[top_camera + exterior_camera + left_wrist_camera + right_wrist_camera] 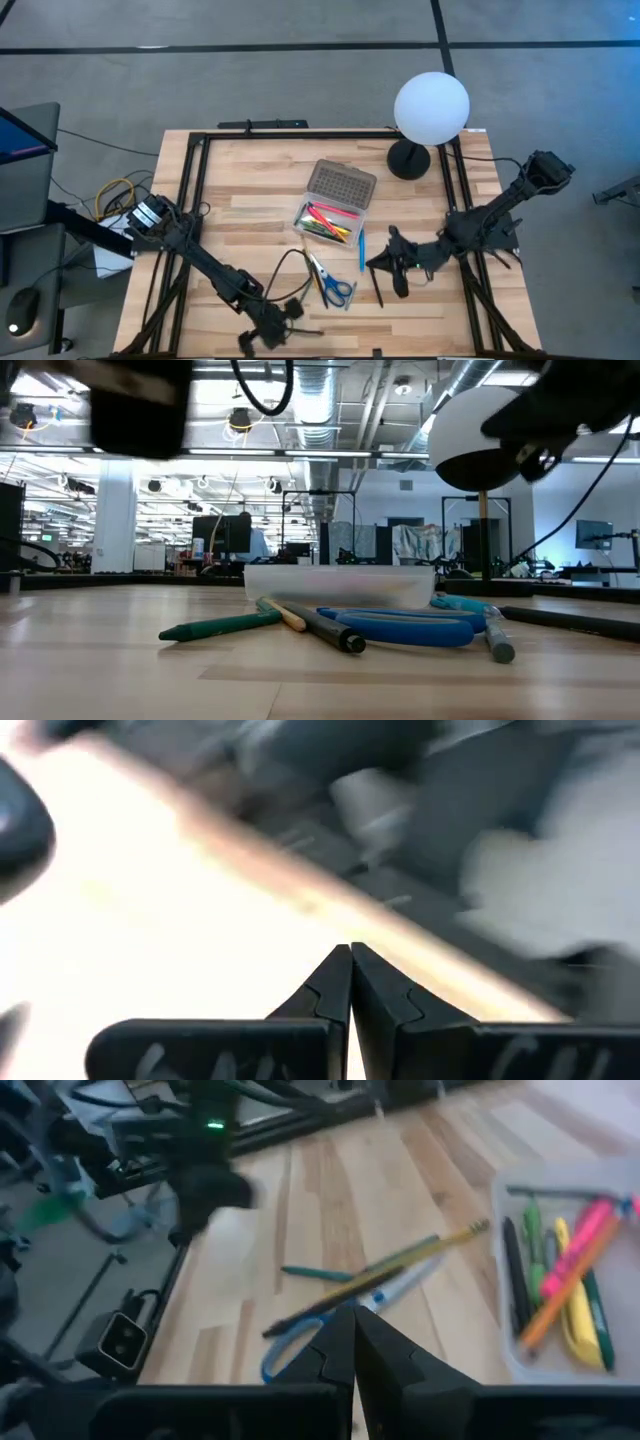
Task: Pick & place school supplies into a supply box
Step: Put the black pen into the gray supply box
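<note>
We found the supply box open at mid-desk, pens inside. Blue-handled scissors and a blue pen lay just beside it. A globe lamp stood at the far corner.

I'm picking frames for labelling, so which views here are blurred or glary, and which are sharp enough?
High view: evenly lit and sharp, supply box and scissors clear. Low view: near pens crisp, the box behind them soft, ceiling lights glaring. Left wrist view: heavily smeared and washed out beyond the left gripper. Right wrist view: mildly blurred, pens readable past the right gripper.
</note>
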